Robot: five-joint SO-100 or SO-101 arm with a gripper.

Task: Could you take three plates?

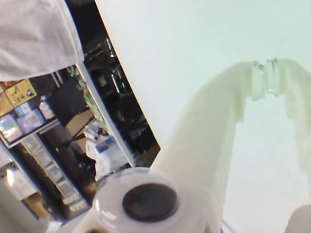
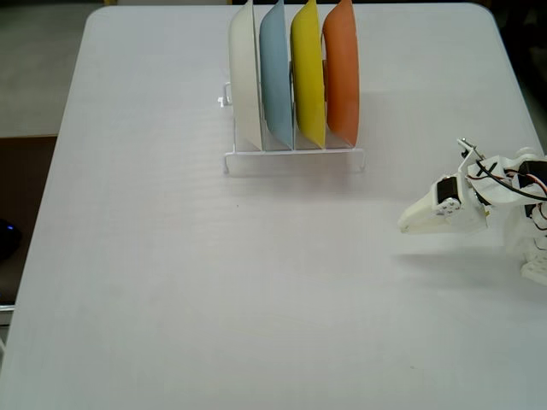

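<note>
Four plates stand upright side by side in a white wire rack at the back of the table in the fixed view. From left to right they are cream-white, light blue, yellow and orange. My white gripper hovers at the right side of the table, well in front of and to the right of the rack, pointing left. In the wrist view the gripper is shut with its tips together over bare white table and nothing between them. No plate shows in the wrist view.
The white table spreads wide in front of and to the left of the rack. Its left edge drops off to a cluttered room with shelves in the wrist view. The arm's base sits at the right edge.
</note>
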